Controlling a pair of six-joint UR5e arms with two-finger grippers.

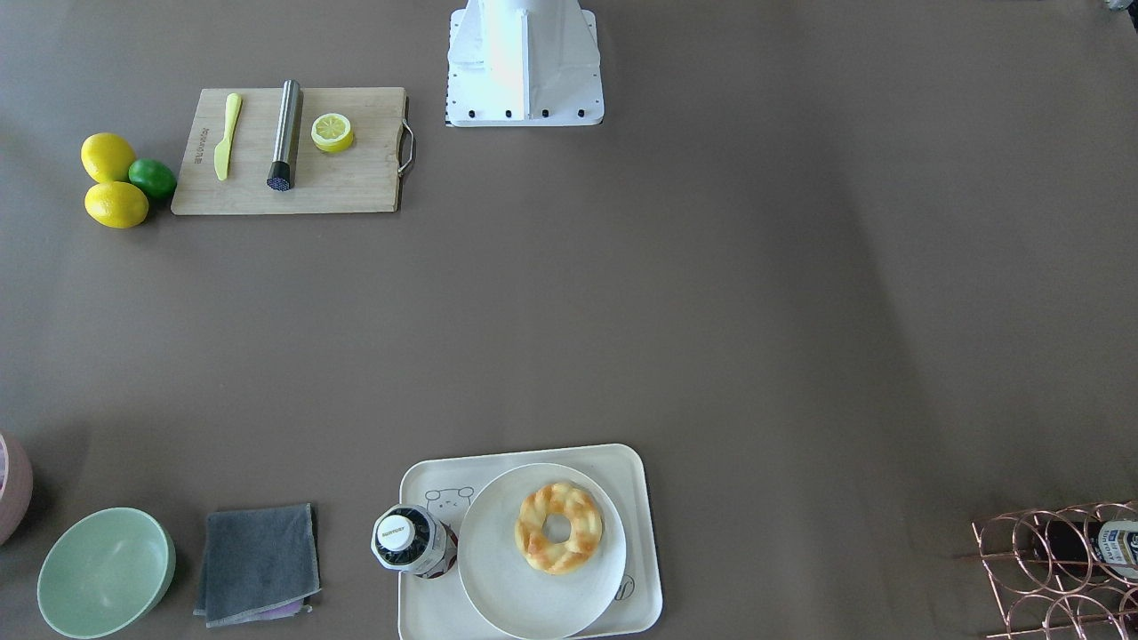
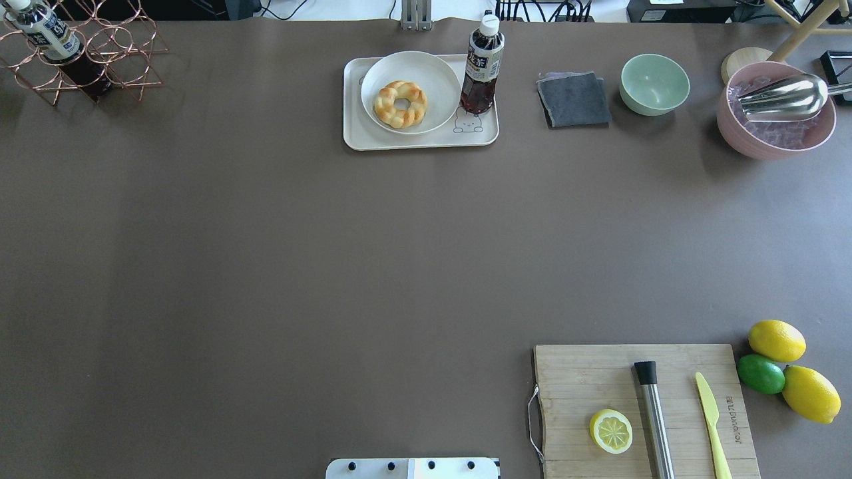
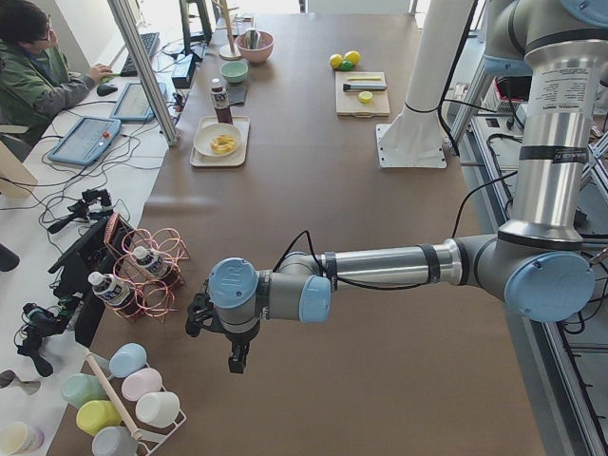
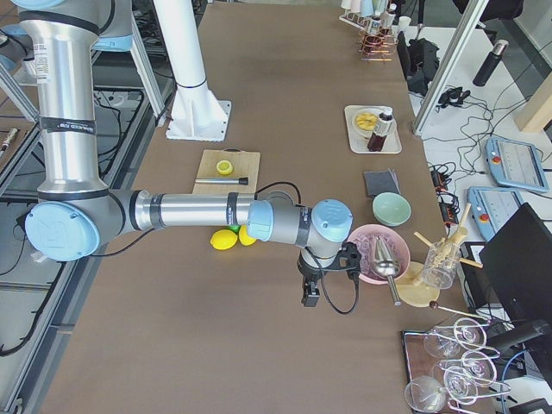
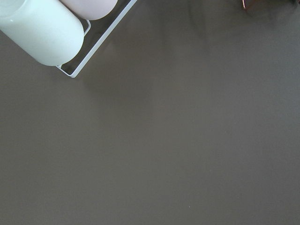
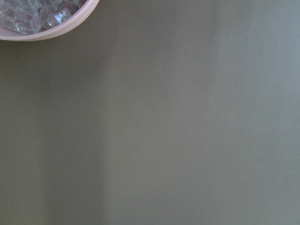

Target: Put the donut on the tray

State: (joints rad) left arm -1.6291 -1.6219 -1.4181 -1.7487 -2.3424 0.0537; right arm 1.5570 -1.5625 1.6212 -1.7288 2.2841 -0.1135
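The golden twisted donut (image 1: 558, 527) lies on a round off-white plate (image 1: 498, 578), which sits on the cream-white tray (image 1: 533, 452) with the bear drawing. It also shows in the overhead view (image 2: 400, 104), at the table's far edge on the tray (image 2: 353, 138). My left gripper (image 3: 237, 361) hangs over the table's left end near the copper rack, far from the tray. My right gripper (image 4: 309, 297) hangs over the right end beside the pink bowl. Both show only in the side views, so I cannot tell whether they are open or shut.
A tea bottle (image 2: 482, 66) stands on the tray beside the plate. Along the far edge are a grey cloth (image 2: 574, 100), a green bowl (image 2: 654, 84) and a pink bowl of ice (image 2: 775, 113). A copper rack (image 2: 80, 53) is far left. A cutting board (image 2: 642, 409) lies near right.
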